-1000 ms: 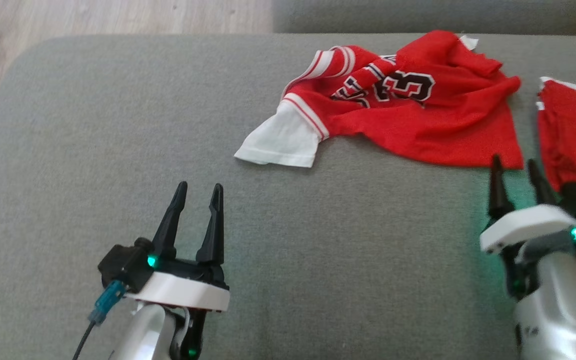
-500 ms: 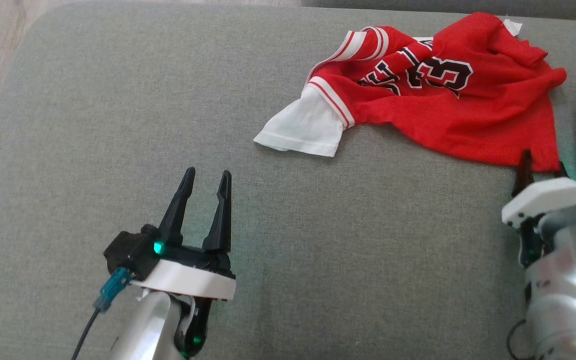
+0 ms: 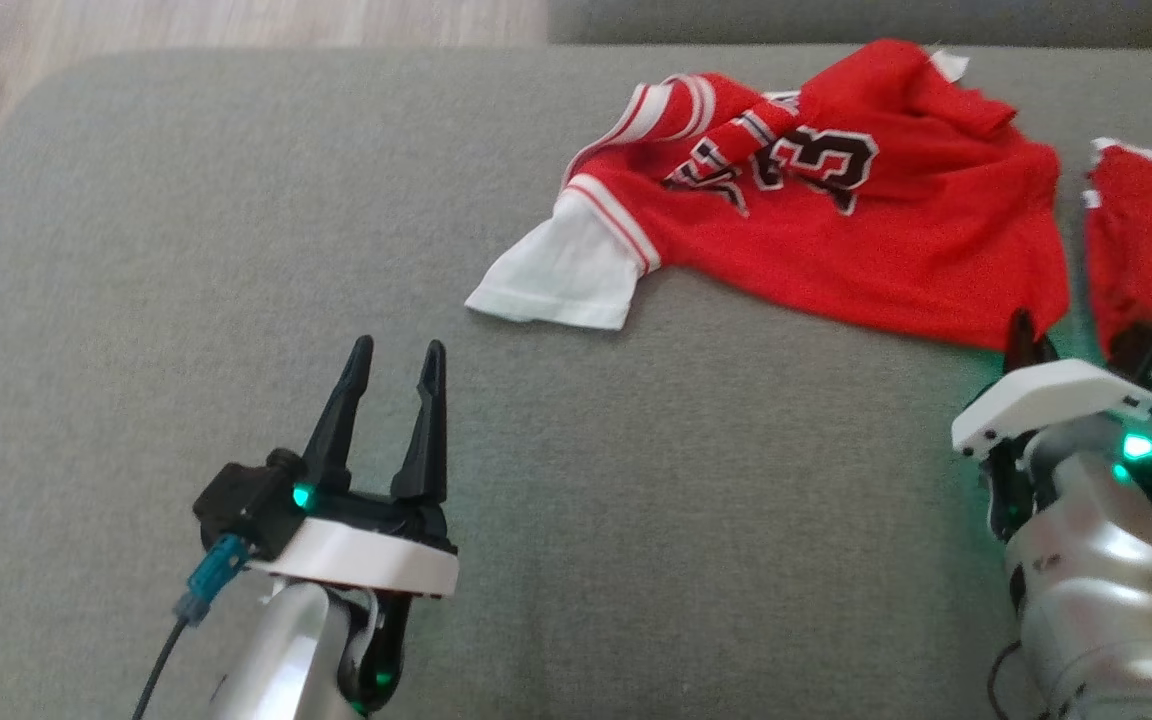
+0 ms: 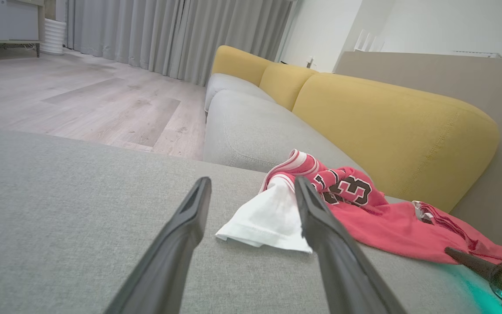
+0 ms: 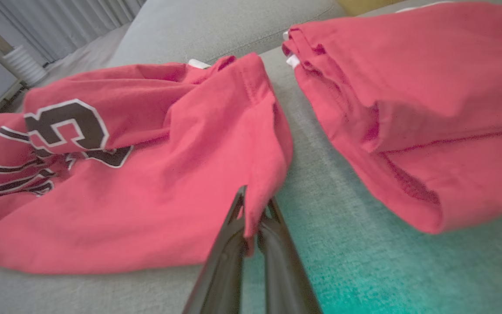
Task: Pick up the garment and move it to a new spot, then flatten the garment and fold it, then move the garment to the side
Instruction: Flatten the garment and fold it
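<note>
Pinching a thin corner of the jersey, so a slip is likely.
Head view: the right gripper (image 3: 1023,345) has its jaws pressed on the hem of the jersey (image 3: 836,250). The jersey's long axis runs away leftward, with the white sleeve (image 3: 561,280) at the far end. The left gripper (image 3: 391,385) has its jaws spread and empty. Right wrist view: a thin fold sits between the jaws, so lifting could pull it free or snag the second red garment (image 5: 408,109) just to their right. Left wrist view: the sleeve lies just beyond the spread tips.

The red jersey (image 3: 836,250) with a white sleeve (image 3: 556,275) and a black 23 lies crumpled on the grey cushion (image 3: 236,250), far right.
</note>
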Tool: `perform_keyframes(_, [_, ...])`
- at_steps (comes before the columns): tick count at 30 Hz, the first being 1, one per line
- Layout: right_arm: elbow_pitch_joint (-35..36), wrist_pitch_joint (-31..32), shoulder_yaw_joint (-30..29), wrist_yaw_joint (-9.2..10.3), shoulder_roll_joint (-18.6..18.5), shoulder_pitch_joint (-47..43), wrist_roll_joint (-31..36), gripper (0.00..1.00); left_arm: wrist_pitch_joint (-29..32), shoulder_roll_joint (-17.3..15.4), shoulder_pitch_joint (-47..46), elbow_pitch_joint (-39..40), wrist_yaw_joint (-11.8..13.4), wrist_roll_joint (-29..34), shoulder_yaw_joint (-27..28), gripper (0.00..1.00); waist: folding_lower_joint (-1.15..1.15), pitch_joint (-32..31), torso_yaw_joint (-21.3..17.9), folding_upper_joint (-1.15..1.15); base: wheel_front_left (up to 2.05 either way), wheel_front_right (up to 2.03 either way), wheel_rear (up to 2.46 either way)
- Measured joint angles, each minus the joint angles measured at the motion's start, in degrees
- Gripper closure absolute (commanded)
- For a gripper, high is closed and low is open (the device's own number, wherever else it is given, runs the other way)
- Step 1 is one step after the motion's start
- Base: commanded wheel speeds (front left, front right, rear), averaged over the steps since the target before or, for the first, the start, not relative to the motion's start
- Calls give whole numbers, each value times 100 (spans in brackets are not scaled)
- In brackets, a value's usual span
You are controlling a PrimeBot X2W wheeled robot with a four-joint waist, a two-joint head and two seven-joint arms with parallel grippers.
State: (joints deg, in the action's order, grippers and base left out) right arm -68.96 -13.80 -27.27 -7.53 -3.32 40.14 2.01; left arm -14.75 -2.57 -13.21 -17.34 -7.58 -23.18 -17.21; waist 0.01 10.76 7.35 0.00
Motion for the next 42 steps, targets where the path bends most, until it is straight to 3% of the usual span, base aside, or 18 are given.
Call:
perform_keyframes(8, [249,-41,350,0,14,-660,-370,100,0,-2,199,12,0,5,115,0,-1,-409,-421,0,0,0,0])
perform_keyframes(18, [835,56,257,0,18,-1358,-275,100,0,-2,396,15,0,13,156,0,-2,-836,-678,0,0,0,0])
perform_keyframes(19, [884,71,269,0,19,-1415,-233,60,0,-3,424,14,0,13,156,0,-2,-863,-673,0,0,0,0])
perform_keyframes(20, [943,70,294,0,22,-1467,-213,0,0,-3,447,14,0,13,156,0,-1,-886,-663,0,0,0,0])
perform_keyframes(23, [1106,60,593,0,21,-1529,-321,0,0,-3,519,15,0,14,158,0,-1,-935,-626,0,0,0,0])
perform_keyframes(26, [1505,-2,1278,0,19,-1532,-692,0,0,-4,555,15,0,14,163,0,-1,-970,-589,0,0,0,0])
perform_keyframes(29, [2242,-41,2163,0,20,-1676,-1203,0,0,-4,556,25,0,14,175,0,-1,-991,-563,0,0,0,0])
perform_keyframes(30, [2242,-41,2163,0,20,-1676,-1203,0,0,-4,556,25,0,14,175,0,-1,-991,-563,0,0,0,0])
perform_keyframes(35, [3589,-55,3356,0,32,-2502,-1751,0,0,-4,561,64,0,54,191,0,-1,-994,-556,0,0,0,0])
perform_keyframes(42, [4153,-56,3717,0,31,-3087,-1707,0,0,-5,567,86,0,54,175,0,-1,-895,-473,0,0,0,0])
